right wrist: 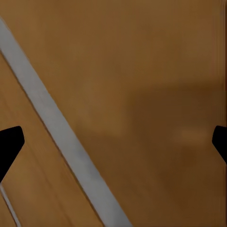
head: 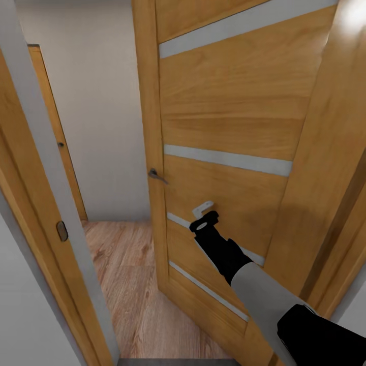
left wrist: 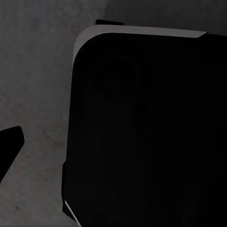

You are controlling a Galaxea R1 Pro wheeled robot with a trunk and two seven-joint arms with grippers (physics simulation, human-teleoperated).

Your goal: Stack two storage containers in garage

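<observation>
From the head camera, an orange-brown wooden door (head: 223, 132) with pale horizontal stripes fills the upper and right part of the picture, standing ajar. Its dark metal handle (head: 157, 176) sticks out from the door's edge near the centre. The right arm (head: 254, 284) reaches in from five o'clock toward the door's lower panel, and the right end effector (head: 204, 217) sits against or just beside the wood; from here I cannot tell how wide it stands. At nine o'clock a door frame (head: 46, 203) runs up the picture. Through the gap lies light wood-plank floor (head: 132, 284), with a white wall (head: 96, 101) beyond at eleven o'clock.

The left wrist camera looks onto dark grey speckled floor (left wrist: 33, 85). A large black rounded body with a pale edge (left wrist: 146, 132) covers most of the frame. One dark fingertip (left wrist: 9, 142) shows; the left end effector's spread cannot be told.

The right wrist camera faces the door panel close up, a pale stripe (right wrist: 61, 132) crossing it diagonally. Two dark fingertips (right wrist: 9, 144) sit at opposite edges, so the right end effector is spread wide, holding nothing.
</observation>
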